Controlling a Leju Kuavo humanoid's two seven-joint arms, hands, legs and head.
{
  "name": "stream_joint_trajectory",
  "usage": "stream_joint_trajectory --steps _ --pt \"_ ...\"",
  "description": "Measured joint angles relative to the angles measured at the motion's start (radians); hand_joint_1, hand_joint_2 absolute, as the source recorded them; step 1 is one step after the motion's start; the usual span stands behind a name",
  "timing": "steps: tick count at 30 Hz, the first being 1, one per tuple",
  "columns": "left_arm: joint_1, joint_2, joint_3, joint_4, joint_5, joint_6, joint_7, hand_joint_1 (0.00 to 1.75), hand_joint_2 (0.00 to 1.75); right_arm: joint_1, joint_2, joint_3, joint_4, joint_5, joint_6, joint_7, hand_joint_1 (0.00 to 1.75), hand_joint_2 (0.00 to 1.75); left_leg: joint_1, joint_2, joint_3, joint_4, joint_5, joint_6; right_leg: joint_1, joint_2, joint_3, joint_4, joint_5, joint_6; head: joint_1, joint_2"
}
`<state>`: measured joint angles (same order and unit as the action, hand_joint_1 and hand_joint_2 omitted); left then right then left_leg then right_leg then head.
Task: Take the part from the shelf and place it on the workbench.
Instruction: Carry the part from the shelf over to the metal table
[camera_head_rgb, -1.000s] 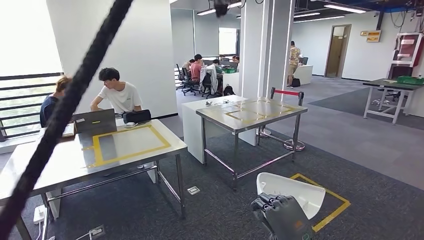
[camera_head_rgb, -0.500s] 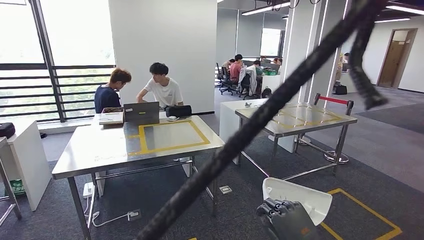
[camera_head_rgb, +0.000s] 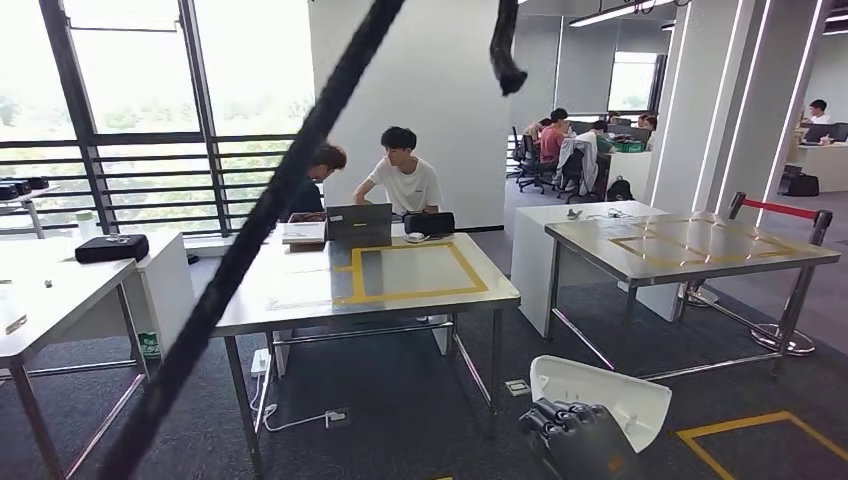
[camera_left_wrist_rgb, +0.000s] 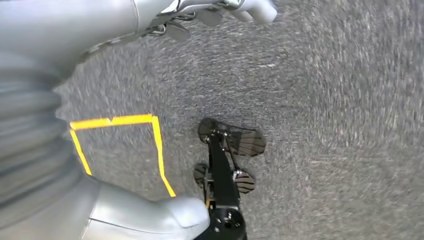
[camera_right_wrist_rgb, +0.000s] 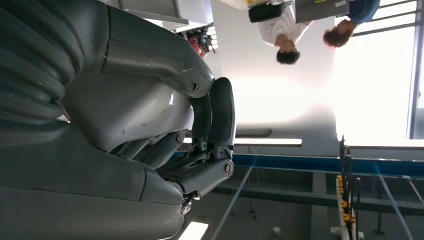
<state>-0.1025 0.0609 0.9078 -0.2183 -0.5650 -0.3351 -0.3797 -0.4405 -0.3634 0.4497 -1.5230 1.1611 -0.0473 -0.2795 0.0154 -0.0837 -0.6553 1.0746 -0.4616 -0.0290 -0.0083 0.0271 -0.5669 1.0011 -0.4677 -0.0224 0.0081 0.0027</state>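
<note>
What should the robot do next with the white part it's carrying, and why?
Probably walk forward to the nearest workbench. The right hand holds the white part low, short of the bench, whose yellow-taped rectangle looks bare.

- The part (camera_head_rgb: 600, 396) is a white, smooth, curved shell with a rounded edge, held tilted in the right hand (camera_head_rgb: 578, 438), rising above and beyond its dark fingers.
- The workbench (camera_head_rgb: 375, 285), steel-topped with a yellow-taped rectangle, stands well apart from that hand.

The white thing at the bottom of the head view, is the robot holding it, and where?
Yes. The right hand holds the white part from below, fingers curled over its lower edge.
</note>
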Motion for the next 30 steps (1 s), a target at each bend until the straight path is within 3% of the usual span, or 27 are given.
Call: stream_joint_trajectory --steps 1,2,4,5,6,8,10,13,15,18,19,20,21,23,24,26,30 --pt "-0.002 0.000 0.001 0.000 0.000 0.000 0.000 0.00 1.75 0.000 0.000 0.000 -0.001 0.000 0.000 0.000 1.75 1.75 -0.001 0.038 -0.022 0.052 -0.030 -0.002 0.000 -0.016 0.002 -0.003 0.001 -0.004 -0.001 0.000" --pt "-0.004 0.000 0.002 0.000 0.000 0.000 0.000 0.00 1.75 0.001 0.000 0.000 -0.002 0.000 -0.001 0.000 1.75 1.75 -0.001 0.061 -0.051 0.116 -0.065 -0.005 0.000 -0.030 0.001 -0.004 0.001 -0.007 -0.003 0.000" --pt "-0.005 0.000 0.002 0.000 -0.003 0.013 0.001 0.00 1.75 0.005 0.000 0.000 -0.002 0.002 -0.004 0.000 1.75 1.75 0.001 0.074 -0.094 0.217 -0.105 -0.013 0.000 -0.056 0.000 -0.003 0.000 -0.008 -0.003 0.000" --pt "-0.004 0.000 0.002 0.000 -0.008 0.039 0.002 0.00 1.75 0.005 0.002 0.000 -0.001 0.007 -0.012 0.000 1.75 1.75 0.003 0.076 -0.092 0.224 -0.099 -0.015 0.000 -0.067 0.000 -0.002 -0.001 -0.007 -0.003 0.000" --pt "-0.003 0.000 0.002 0.000 -0.014 0.073 0.003 0.00 1.75 0.004 0.007 -0.001 -0.001 0.014 -0.023 0.000 1.75 1.75 0.004 0.079 -0.072 0.195 -0.079 -0.017 0.000 -0.075 0.000 -0.001 -0.002 -0.005 -0.003 0.000" --pt "-0.003 0.003 0.002 -0.001 -0.026 0.143 0.004 0.00 1.75 -0.005 0.023 -0.003 0.001 0.031 -0.044 0.002 1.75 1.75 0.004 0.089 0.006 0.063 -0.028 -0.016 0.000 -0.088 0.000 0.005 -0.007 0.002 -0.003 0.000" --pt "-0.003 0.005 0.002 -0.003 -0.031 0.167 0.002 0.00 1.75 -0.014 0.039 -0.004 0.002 0.043 -0.054 0.005 1.75 1.75 0.001 0.097 0.062 -0.033 -0.008 -0.003 0.004 -0.096 -0.001 0.011 -0.013 0.012 -0.003 0.000" --pt "0.002 0.005 0.002 -0.002 -0.037 0.170 0.002 0.00 1.75 -0.015 0.052 -0.008 0.004 0.052 -0.061 0.007 1.75 1.75 0.000 0.090 0.068 -0.050 -0.013 0.022 0.006 -0.096 0.000 0.022 -0.008 0.030 -0.001 0.000" --pt "0.002 0.005 0.002 -0.002 -0.039 0.171 0.001 0.00 1.75 -0.015 0.055 -0.013 0.004 0.054 -0.065 0.007 1.75 1.75 0.003 0.085 0.075 -0.051 -0.013 0.034 0.001 -0.071 -0.015 0.060 -0.027 0.038 -0.001 0.000" --pt "-0.002 0.005 0.002 -0.003 -0.039 0.173 0.000 0.00 1.75 -0.010 0.057 -0.021 0.005 0.055 -0.068 0.007 1.75 1.75 0.003 0.077 0.079 -0.050 -0.015 0.044 -0.003 -0.036 -0.111 0.236 -0.109 0.048 0.001 0.000" --pt "-0.002 0.004 0.002 -0.003 -0.040 0.173 0.000 0.00 1.75 -0.006 0.057 -0.022 0.005 0.055 -0.068 0.007 1.75 1.75 0.003 0.074 0.080 -0.050 -0.017 0.045 -0.003 -0.034 -0.145 0.289 -0.126 0.049 0.002 0.000" --pt "-0.001 0.004 0.002 -0.003 -0.040 0.173 0.000 0.00 1.75 -0.003 0.057 -0.022 0.006 0.055 -0.068 0.007 1.75 1.75 0.002 0.070 0.081 -0.048 -0.019 0.045 -0.003 -0.033 -0.163 0.310 -0.125 0.049 0.002 0.000" --pt "-0.001 0.004 0.002 -0.003 -0.040 0.173 0.000 0.00 1.75 0.000 0.057 -0.023 0.006 0.055 -0.068 0.007 1.75 1.75 0.002 0.066 0.084 -0.047 -0.022 0.044 -0.003 -0.033 -0.162 0.291 -0.103 0.047 0.002 0.000" --pt "-0.001 0.004 0.002 -0.003 -0.040 0.173 0.000 0.00 1.75 0.000 0.058 -0.025 0.007 0.055 -0.068 0.007 1.75 1.75 0.003 0.059 0.094 -0.046 -0.030 0.039 -0.003 -0.031 -0.110 0.159 -0.023 0.039 0.002 0.000" --pt "-0.002 0.004 0.002 -0.003 -0.040 0.173 0.000 0.00 1.75 0.000 0.058 -0.026 0.007 0.054 -0.068 0.007 1.75 1.75 0.002 0.057 0.099 -0.046 -0.033 0.035 0.000 -0.030 -0.084 0.093 0.002 0.035 0.001 0.000" --pt "-0.002 0.003 0.002 -0.003 -0.040 0.173 0.000 0.00 1.75 0.000 0.059 -0.027 0.008 0.055 -0.069 0.007 1.75 1.75 0.002 0.054 0.103 -0.048 -0.038 0.023 0.006 -0.026 -0.056 0.023 0.015 0.026 0.002 0.000" --pt "-0.003 0.002 0.002 -0.003 -0.043 0.175 -0.004 0.00 1.75 0.000 0.063 -0.032 0.009 0.057 -0.073 0.006 1.75 1.75 0.001 0.059 0.101 -0.018 -0.044 -0.003 0.005 -0.028 -0.030 0.010 0.014 0.001 0.000 0.000"
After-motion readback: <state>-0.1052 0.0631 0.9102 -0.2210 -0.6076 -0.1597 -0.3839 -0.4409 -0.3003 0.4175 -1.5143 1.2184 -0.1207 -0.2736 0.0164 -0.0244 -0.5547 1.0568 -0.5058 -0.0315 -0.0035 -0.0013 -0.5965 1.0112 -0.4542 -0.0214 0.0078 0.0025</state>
